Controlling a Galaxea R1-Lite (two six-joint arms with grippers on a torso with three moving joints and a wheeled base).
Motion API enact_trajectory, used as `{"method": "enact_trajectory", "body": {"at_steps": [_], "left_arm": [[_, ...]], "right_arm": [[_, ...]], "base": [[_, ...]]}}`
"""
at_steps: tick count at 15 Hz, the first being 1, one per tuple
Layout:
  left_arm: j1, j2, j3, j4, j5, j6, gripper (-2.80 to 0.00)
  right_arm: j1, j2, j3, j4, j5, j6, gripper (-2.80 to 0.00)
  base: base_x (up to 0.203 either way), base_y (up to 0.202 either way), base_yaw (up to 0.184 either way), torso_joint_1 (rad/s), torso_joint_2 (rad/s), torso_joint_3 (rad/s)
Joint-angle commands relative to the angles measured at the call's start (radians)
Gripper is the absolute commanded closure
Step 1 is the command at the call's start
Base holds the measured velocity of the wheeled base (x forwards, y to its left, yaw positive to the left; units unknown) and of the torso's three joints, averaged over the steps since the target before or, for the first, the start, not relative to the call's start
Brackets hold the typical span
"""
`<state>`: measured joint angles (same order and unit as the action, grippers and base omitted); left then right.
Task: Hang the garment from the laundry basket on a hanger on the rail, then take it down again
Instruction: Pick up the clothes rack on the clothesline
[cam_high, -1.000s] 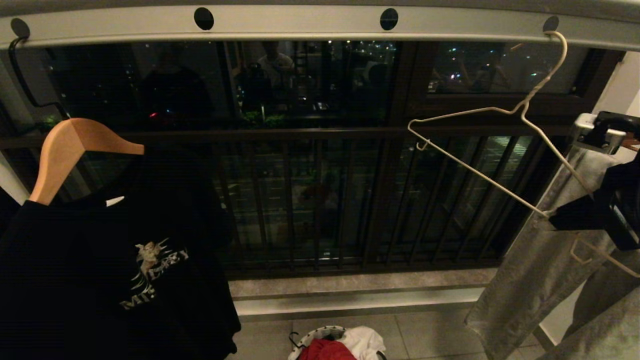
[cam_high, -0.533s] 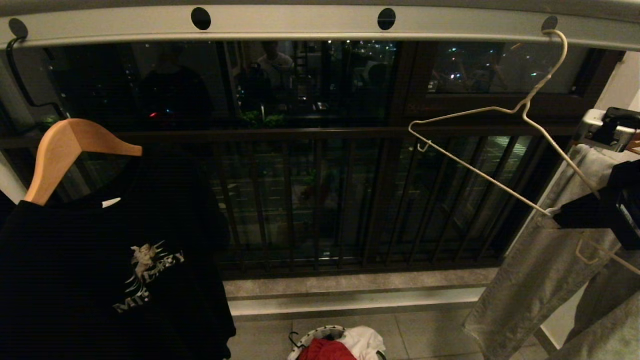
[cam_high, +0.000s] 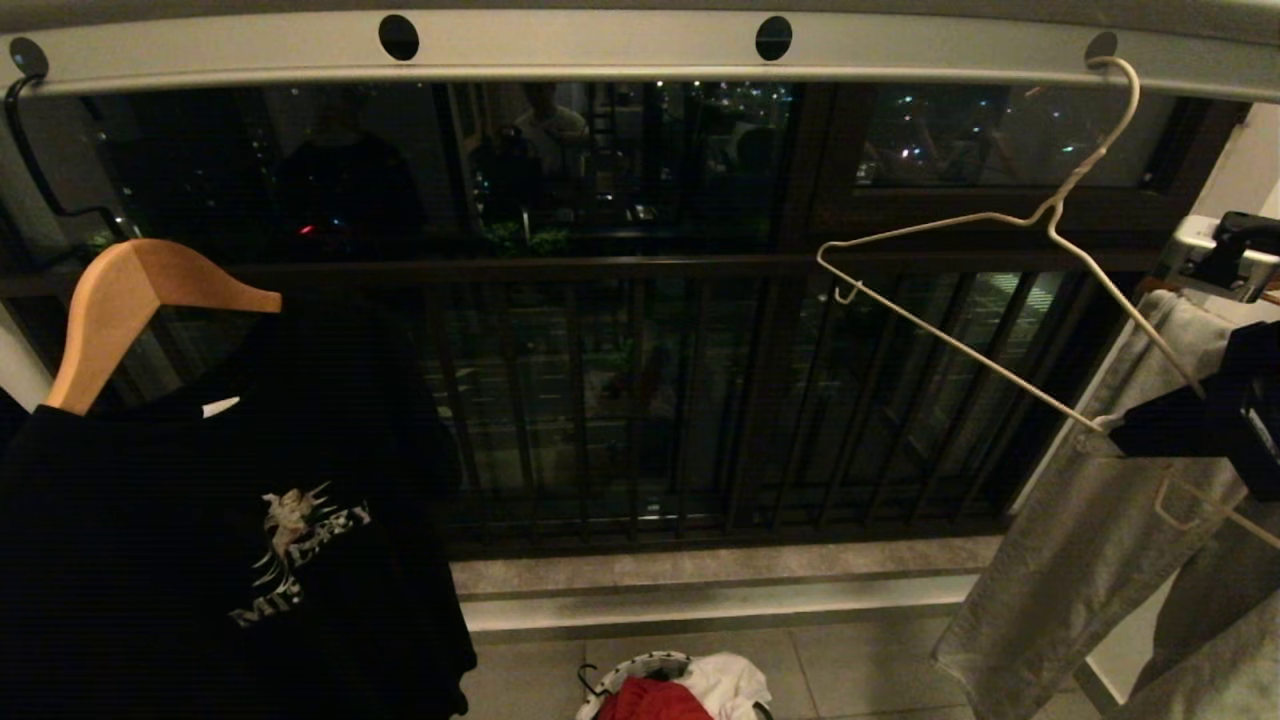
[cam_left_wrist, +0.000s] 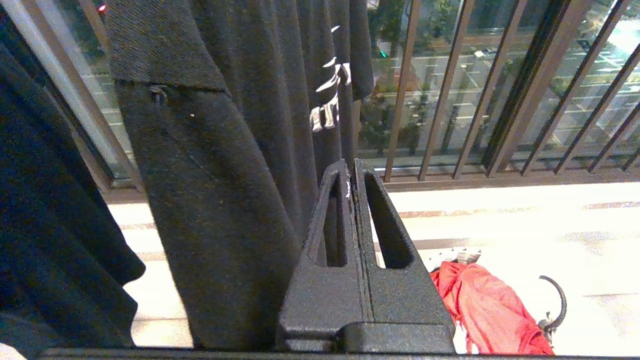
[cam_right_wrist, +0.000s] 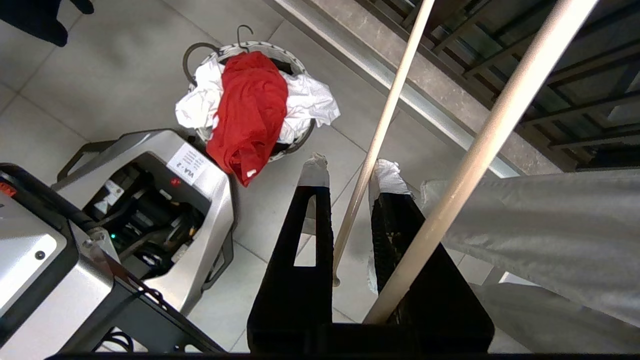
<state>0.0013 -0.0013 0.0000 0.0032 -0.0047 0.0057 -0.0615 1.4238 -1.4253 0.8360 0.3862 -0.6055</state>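
Over at 3 o'clock in the head view, the right gripper (cam_high: 1130, 430) is pinched onto the lower end of the hanger (cam_high: 960, 345), the thin cream wire one whose hook sits in a hole of the rail (cam_high: 600, 45) up near 1 o'clock. The right wrist view shows the wire running between the taped fingertips (cam_right_wrist: 314, 170), so it's gripping the hanger, not just parked beside it. If the idea is to get the hanger off, I'd say lift it so the hook clears that hole before pulling away, and keep the grip firm because wire that thin looks like it could twist or slide. The garment (cam_right_wrist: 248, 112) is down in the laundry basket (cam_right_wrist: 235, 47) on the floor at 6 o'clock, draped over a white T-shirt (cam_right_wrist: 310, 102). The left gripper (cam_left_wrist: 351, 172) is closed on nothing, hanging by the black T-shirt (cam_high: 220, 540) on its wooden hanger (cam_high: 130, 300). Hard to see: most of the basket is cut off at the head view's edge, the right arm mostly runs out of frame, and the gripper and the frame's edge hide the hanger's far end.
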Motion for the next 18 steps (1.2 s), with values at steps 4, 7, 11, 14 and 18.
{"method": "enact_trajectory", "body": {"at_steps": [4, 7, 11, 14, 18], "left_arm": [[0.000, 0.000, 0.002, 0.000, 0.000, 0.000, 0.00], [0.000, 0.000, 0.002, 0.000, 0.000, 0.000, 0.00], [0.000, 0.000, 0.002, 0.000, 0.000, 0.000, 0.00], [0.000, 0.000, 0.002, 0.000, 0.000, 0.000, 0.00], [0.000, 0.000, 0.002, 0.000, 0.000, 0.000, 0.00]], "right_arm": [[0.000, -0.021, -0.001, 0.005, 0.002, -0.003, 0.00], [0.000, -0.031, -0.001, 0.005, 0.011, 0.000, 0.00], [0.001, -0.047, 0.000, 0.005, 0.016, 0.010, 0.00], [0.002, -0.059, 0.000, 0.005, 0.017, 0.012, 0.00], [0.003, -0.066, -0.001, 0.005, 0.020, 0.013, 0.00]], "base": [[0.000, 0.000, 0.000, 0.000, 0.00, 0.000], [0.000, 0.000, 0.000, 0.000, 0.00, 0.000], [0.000, 0.000, 0.000, 0.000, 0.00, 0.000], [0.000, 0.000, 0.000, 0.000, 0.00, 0.000], [0.000, 0.000, 0.000, 0.000, 0.00, 0.000]]}}
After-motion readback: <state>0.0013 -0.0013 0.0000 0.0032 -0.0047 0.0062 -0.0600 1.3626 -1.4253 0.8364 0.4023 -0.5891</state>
